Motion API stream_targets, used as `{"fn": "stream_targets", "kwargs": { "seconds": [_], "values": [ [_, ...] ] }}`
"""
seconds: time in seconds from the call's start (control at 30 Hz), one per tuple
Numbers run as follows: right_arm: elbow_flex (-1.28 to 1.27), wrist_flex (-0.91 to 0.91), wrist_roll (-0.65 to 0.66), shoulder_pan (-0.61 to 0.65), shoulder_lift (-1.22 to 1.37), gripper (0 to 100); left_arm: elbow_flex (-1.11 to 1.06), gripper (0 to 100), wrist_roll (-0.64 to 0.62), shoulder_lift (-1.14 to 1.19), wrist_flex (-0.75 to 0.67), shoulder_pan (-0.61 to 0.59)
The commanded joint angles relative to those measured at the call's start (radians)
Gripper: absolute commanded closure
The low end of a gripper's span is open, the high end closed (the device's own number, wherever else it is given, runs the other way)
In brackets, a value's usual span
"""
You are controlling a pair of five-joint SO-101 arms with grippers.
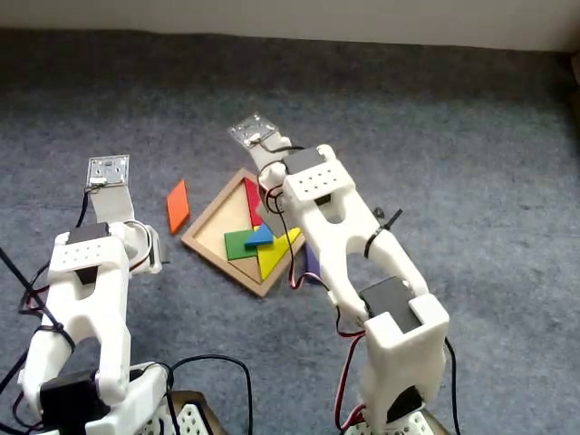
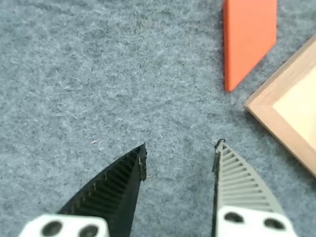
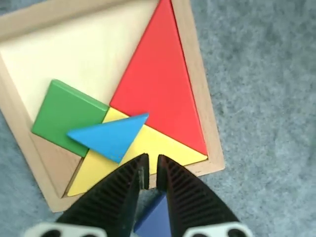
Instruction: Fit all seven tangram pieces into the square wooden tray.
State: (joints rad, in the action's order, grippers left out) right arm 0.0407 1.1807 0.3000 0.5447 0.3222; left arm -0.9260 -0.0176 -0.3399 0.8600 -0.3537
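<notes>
The square wooden tray (image 1: 205,237) lies mid-table, corner toward me. A red triangle (image 3: 158,84), a green square (image 3: 64,116) and a yellow triangle (image 3: 158,148) lie in the tray (image 3: 195,84). A blue triangle (image 3: 111,136) rests askew on top of the green and yellow pieces. My right gripper (image 3: 151,159) hangs shut just above the yellow triangle at the tray's edge, holding nothing. A purple piece (image 1: 312,261) sits on the carpet beside that edge. The orange parallelogram (image 2: 247,34) lies on the carpet left of the tray (image 2: 276,123). My left gripper (image 2: 181,146) stands open over bare carpet, short of it.
Grey carpet covers the whole table. The right arm (image 1: 335,217) stretches over the tray's right half and hides part of it. The left arm (image 1: 86,272) stands at the left, with cables (image 1: 208,362) near both bases. Open carpet lies beyond and right of the tray.
</notes>
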Motion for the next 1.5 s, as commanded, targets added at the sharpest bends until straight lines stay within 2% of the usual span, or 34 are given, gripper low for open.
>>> {"fn": "stream_targets", "kwargs": {
  "seconds": [0.0,0.53,0.83,1.13,1.47],
  "values": [
    [0.01,-0.038,-0.005,0.041,-0.025,95.8,0.007,77,-0.003,-0.033,-0.012,0.018],
    [0.007,-0.128,-0.003,0.082,-0.027,95.8,0.004,77,-0.002,-0.033,-0.012,0.045],
    [-0.051,0.008,-0.003,0.07,-0.193,95.8,0.004,77,-0.002,-0.033,-0.012,0.045],
    [-0.386,-0.231,-0.003,0.07,-0.321,95.8,0.004,77,-0.002,-0.033,-0.012,0.045],
    [-0.414,-0.337,-0.003,0.076,-0.216,95.8,0.004,77,-0.002,-0.033,-0.012,0.044]
  ]
}}
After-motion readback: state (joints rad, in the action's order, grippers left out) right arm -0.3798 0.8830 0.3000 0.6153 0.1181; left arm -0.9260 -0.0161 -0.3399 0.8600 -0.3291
